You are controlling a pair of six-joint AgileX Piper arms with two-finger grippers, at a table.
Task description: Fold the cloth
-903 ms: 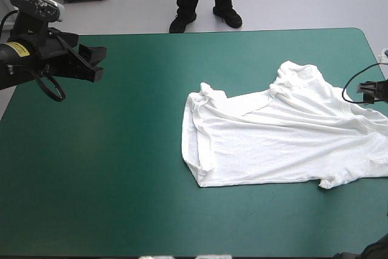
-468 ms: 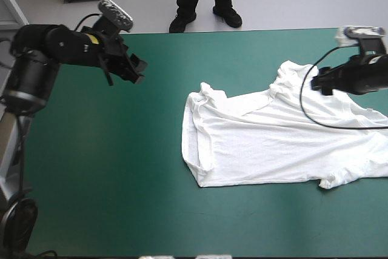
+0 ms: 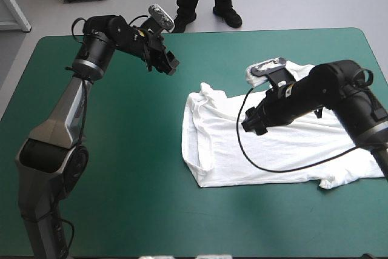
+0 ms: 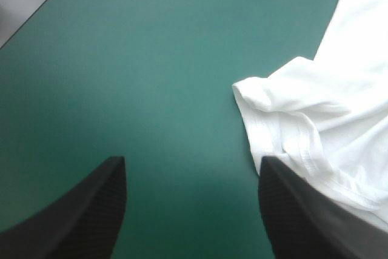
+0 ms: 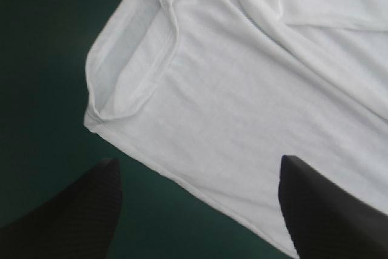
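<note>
T-shirt [image 3: 285,144] lies spread mostly flat on the right half of the counter [image 3: 121,180], its right end near the counter's right edge. It's wrinkled, and the edge facing the counter's middle is rolled over on itself, with a bunched corner [image 3: 206,92] at its far end.

Looks like the approach for the first grasp, nothing picked up yet.

How I'd do it:
- one tool per corner of that rolled edge: left on the far bunched corner, right on the near corner [image 3: 201,181]
- come down until the fingertips meet the teal-green cover, then pinch, so both layers are caught rather than just the top one
- lift both sides level and together, otherwise the wrinkles get folded in
- the roll-over probably needs pulling out before the fold

Left tool [image 3: 170,65]: fingers well apart, empty, over bare cover near the far edge. The bunched corner is ahead and off to one side, not between the fingers.

Right tool [image 3: 251,127]: fingers wide apart, empty, above the shirt body. The wrist view shows a rolled corner ahead of it. It isn't touching the fabric.
</note>
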